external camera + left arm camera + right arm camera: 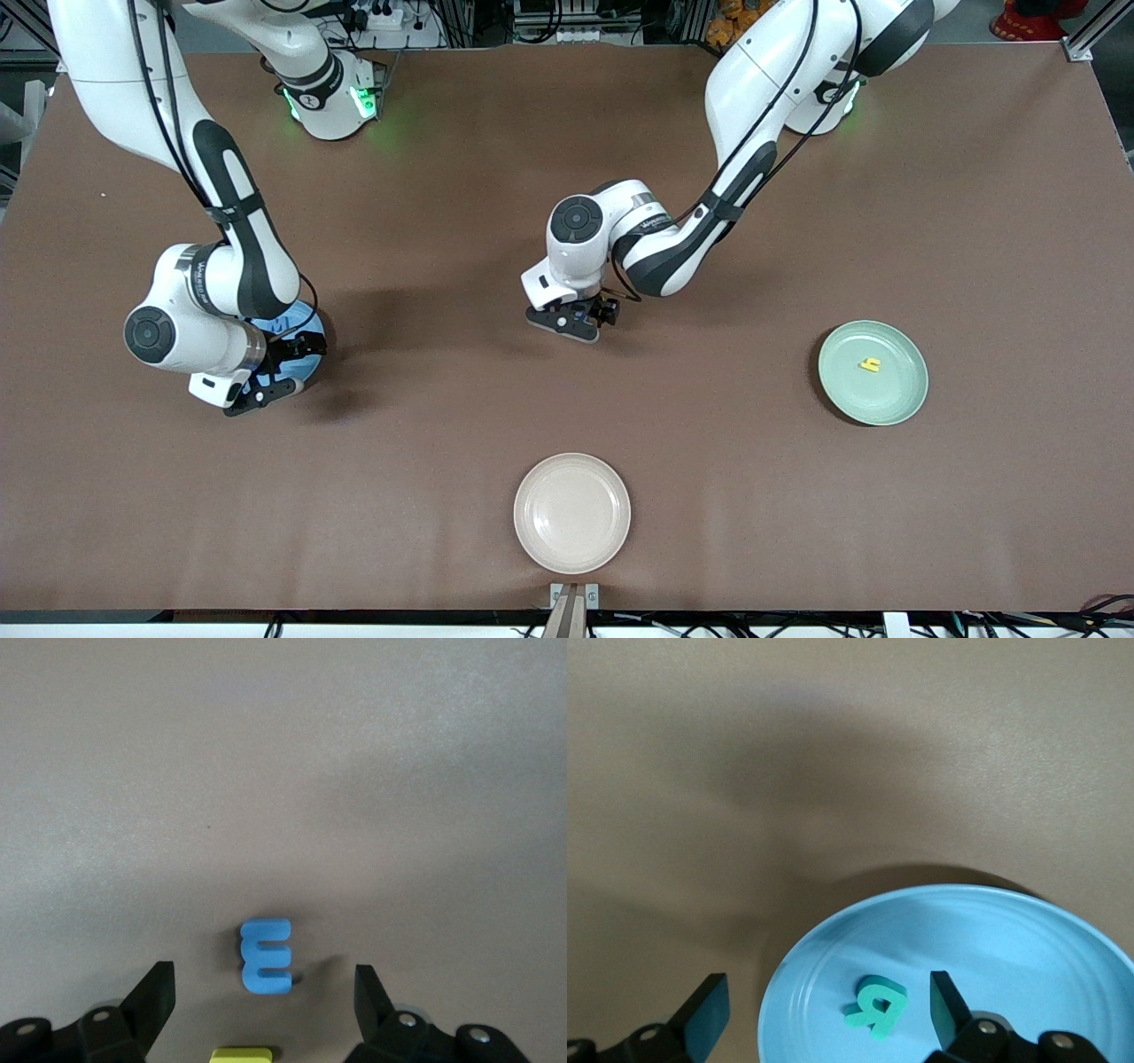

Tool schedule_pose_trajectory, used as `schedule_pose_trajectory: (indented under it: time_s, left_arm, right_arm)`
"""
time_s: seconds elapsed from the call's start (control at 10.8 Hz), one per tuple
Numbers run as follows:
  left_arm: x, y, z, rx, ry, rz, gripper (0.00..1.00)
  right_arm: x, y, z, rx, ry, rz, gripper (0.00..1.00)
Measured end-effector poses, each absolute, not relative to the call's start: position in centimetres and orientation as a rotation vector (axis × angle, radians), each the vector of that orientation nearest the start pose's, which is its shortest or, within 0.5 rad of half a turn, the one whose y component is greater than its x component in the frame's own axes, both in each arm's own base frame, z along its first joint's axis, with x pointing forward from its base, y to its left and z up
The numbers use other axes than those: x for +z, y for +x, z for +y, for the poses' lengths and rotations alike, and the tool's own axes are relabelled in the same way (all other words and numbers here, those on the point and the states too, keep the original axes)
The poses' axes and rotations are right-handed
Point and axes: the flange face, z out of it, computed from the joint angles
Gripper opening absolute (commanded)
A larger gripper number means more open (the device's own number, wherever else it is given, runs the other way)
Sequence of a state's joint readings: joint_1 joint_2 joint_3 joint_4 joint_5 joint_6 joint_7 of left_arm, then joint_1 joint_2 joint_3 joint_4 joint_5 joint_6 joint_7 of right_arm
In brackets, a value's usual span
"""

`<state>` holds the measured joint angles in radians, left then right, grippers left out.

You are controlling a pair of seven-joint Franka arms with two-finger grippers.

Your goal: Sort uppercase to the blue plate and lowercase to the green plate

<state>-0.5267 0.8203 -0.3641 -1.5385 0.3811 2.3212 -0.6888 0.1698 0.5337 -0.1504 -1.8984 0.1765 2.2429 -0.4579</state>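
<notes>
Two letters are already sorted, judging by how things lie: a teal R (875, 1007) lies flat in the blue plate (1010, 930), and a small yellow h-like letter (872, 364) lies in the green plate (873, 372) toward the left arm's end of the table (567, 133). A cream plate (571, 512), nearer the front camera than the green plate, carries nothing.

The step in hand looks like a pick by the left arm. Its left claw (266, 988) hangs low over the table, well away from the green plate toward the middle, with its fingers spread wide and nothing between them but the blue m (266, 955), which lies flat on the table. In the left wrist view the letter's three legs point toward one fingertip and its arched back toward the other, so its long axis runs across the line between the fingertips. A yellow piece (242, 1053) shows just beside it at the edge of that view; which letter it is cannot be told.

Next move, as I judge it: lower straight down, close on the m across its short width, then carry it to the green plate.

The right claw (828, 1010) waits over the blue plate, fingers apart and empty, the R below them.
</notes>
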Motion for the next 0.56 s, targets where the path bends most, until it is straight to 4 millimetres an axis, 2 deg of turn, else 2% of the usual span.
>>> schedule_pose_trajectory:
  time_s: [0.28,0.56]
  left_arm:
    - [19.1,48.2,-51.8,-0.053,-3.101,0.544,0.81]
    - [18.4,48.3,-51.5,-0.041,-3.097,0.535,0.79]
  right_arm:
    - [20.9,61.2,3.2,0.248,-2.999,-0.540,1.00]
    - [21.6,61.0,6.5,0.273,-3.022,-0.432,1.00]
